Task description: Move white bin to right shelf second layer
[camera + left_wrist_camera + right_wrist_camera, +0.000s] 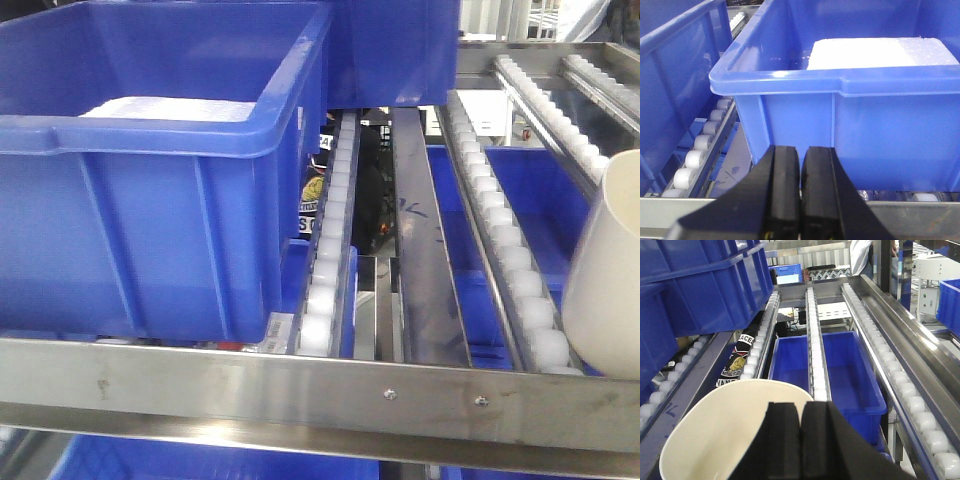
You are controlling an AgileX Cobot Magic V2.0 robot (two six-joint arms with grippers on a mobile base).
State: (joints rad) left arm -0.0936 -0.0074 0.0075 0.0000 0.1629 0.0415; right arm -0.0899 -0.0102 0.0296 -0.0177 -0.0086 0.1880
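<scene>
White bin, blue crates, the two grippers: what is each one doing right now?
white bin: empty, held at its rim, tilted, at the rack's front.
right gripper: shut on the bin's rim.
left gripper: shut, holding nothing.
blue crate: resting on the rollers, something white inside.
roller lane: bare.

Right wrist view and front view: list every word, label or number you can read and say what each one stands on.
"ACE", white letters, partly cut off, on a dark object seen through the rollers below the rack.
More white lettering on the lower part of the same dark object: too blurred to read.
A small white tag behind the blue crate: too small to read.
The white bin: no marks.
</scene>
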